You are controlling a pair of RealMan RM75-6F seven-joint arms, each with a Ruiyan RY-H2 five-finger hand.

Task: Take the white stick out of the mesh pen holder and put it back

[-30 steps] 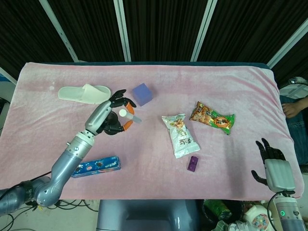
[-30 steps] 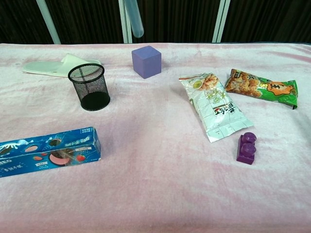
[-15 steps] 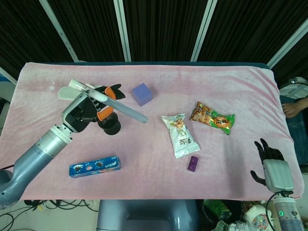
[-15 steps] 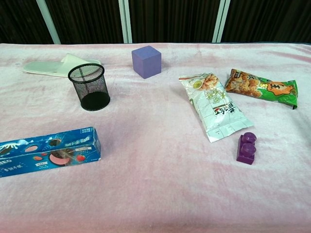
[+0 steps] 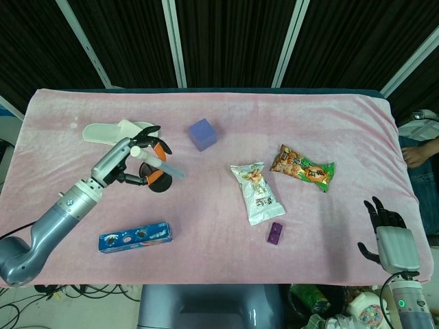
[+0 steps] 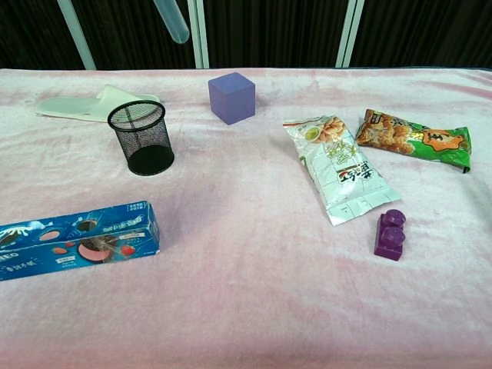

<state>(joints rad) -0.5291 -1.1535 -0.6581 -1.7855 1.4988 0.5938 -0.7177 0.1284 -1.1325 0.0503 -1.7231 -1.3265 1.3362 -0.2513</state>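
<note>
Your left hand grasps the white stick left of centre in the head view, held tilted above the mesh pen holder; in the chest view only the stick's rounded tip shows at the top edge, clear of the holder's rim. Your right hand hangs released, fingers apart, at the lower right over the pink tabletop.

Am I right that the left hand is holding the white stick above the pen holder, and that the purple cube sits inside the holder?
Not quite: the purple cube sits on the cloth beside the pen holder, as the chest view shows. The left hand does hold the white stick above it.
</note>
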